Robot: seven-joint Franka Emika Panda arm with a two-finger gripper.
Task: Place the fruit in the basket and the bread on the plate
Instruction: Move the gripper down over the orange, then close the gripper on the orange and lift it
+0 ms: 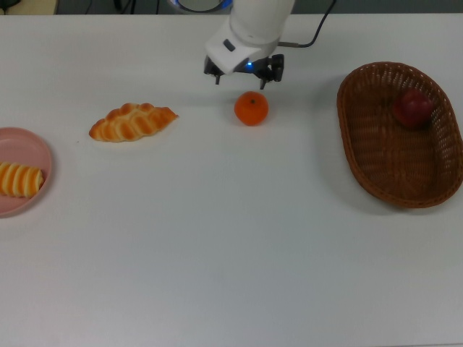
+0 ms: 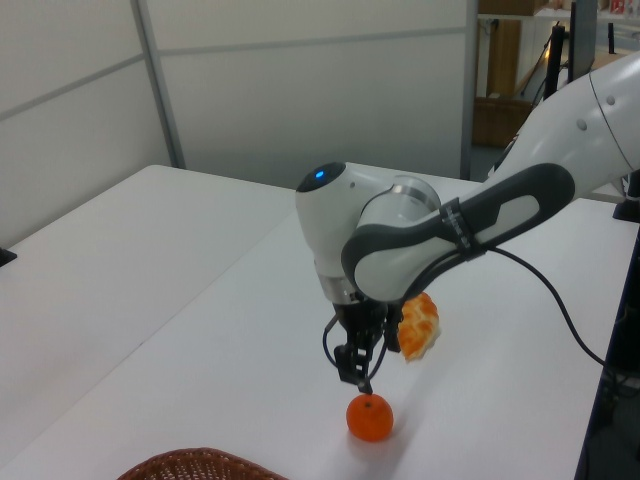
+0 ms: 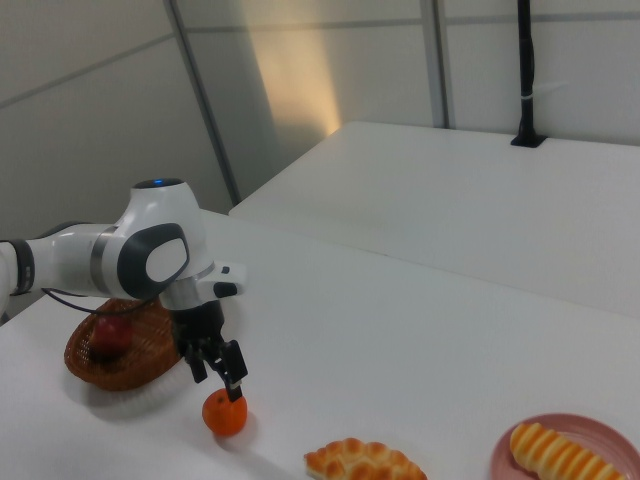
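- Top view: I see the mandarin [image 1: 251,108] on the tabletop [image 1: 231,238], braided loaf [image 1: 132,122] at the top view's left, striped loaf [image 1: 19,179] on the plate [image 1: 29,144], apple [image 1: 413,108] in the basket [image 1: 369,173].
- Left view: hand [image 2: 358,372] just above the mandarin, loaf behind the arm.
- Right view: fingers [image 3: 235,378] apart, holding nothing.

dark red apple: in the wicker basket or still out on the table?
In. The dark red apple lies inside the brown oval wicker basket, near its far end in the top view. The orange mandarin sits on the table.
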